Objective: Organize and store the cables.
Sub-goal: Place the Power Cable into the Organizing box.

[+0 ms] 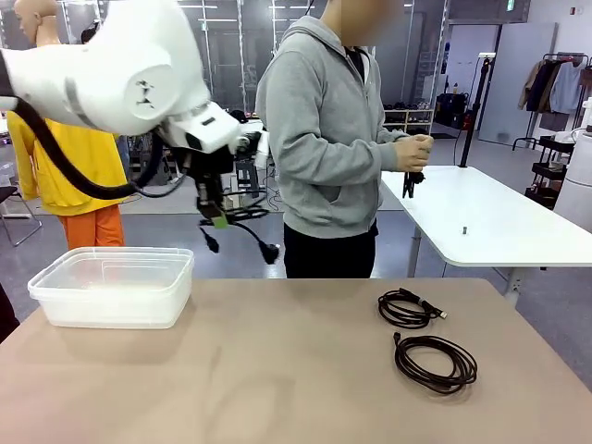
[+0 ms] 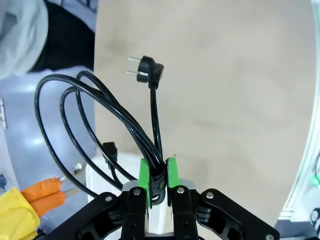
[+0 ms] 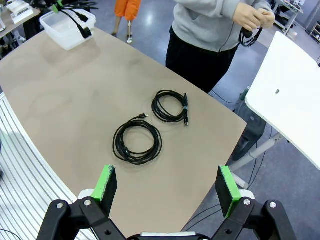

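My left gripper point(image 1: 215, 218) hangs in the air to the right of the clear plastic bin point(image 1: 111, 287), shut on a looped black power cable point(image 1: 242, 218) whose plug point(image 1: 271, 252) dangles below. In the left wrist view the green pads point(image 2: 145, 174) pinch the strapped bundle point(image 2: 159, 172), and the two-pin plug point(image 2: 146, 70) sticks out ahead. Two coiled cables lie on the table's right side: a small one point(image 1: 407, 308) and a larger one point(image 1: 435, 363). My right gripper point(image 3: 167, 187) is open high above them point(image 3: 137, 141), empty.
A person in a grey hoodie point(image 1: 324, 129) stands at the far edge, both hands point(image 1: 413, 153) on another black cable. A white table point(image 1: 481, 217) stands behind on the right. The brown tabletop point(image 1: 259, 370) is bare between bin and coils.
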`<state>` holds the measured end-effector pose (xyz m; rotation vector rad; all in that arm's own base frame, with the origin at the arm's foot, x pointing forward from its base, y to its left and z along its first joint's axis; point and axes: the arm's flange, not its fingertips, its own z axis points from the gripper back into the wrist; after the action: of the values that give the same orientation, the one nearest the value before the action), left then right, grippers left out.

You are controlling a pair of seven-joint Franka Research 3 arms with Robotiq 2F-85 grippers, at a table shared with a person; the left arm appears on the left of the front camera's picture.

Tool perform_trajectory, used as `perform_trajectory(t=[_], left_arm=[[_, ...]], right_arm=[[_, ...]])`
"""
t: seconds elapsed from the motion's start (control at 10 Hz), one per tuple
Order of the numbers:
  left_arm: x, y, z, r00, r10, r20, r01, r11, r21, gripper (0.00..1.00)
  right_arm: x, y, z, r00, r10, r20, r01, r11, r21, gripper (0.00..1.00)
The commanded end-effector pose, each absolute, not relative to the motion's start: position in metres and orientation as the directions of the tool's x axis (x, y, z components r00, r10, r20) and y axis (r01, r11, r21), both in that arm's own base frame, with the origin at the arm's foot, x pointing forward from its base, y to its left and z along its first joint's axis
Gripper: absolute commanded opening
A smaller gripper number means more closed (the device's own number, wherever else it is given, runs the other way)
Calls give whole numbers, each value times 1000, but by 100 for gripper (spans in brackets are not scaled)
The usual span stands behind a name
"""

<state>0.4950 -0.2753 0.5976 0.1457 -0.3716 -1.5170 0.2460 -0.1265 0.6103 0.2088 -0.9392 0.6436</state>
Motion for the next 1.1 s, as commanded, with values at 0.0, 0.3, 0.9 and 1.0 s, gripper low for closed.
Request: perform_trajectory(t=[0.0,0.3,0.9,1.0], left_arm=[[485,-223,601,16,-987,162,930,74,359,16],[473,-181,615,-19,-991,132,934,29,356,16],[482,-175,619,4,-991,135,934,52,353,16],[482,-175,619,4,-991,135,934,52,353,16]], right_arm=[[246,-127,610,421,420,804,-597,796,-103,100],[246,-127,610,421,420,804,-597,796,-103,100],[246,-127,610,421,420,804,-597,796,-103,100],[246,-127,610,421,420,804,-597,796,-103,100]])
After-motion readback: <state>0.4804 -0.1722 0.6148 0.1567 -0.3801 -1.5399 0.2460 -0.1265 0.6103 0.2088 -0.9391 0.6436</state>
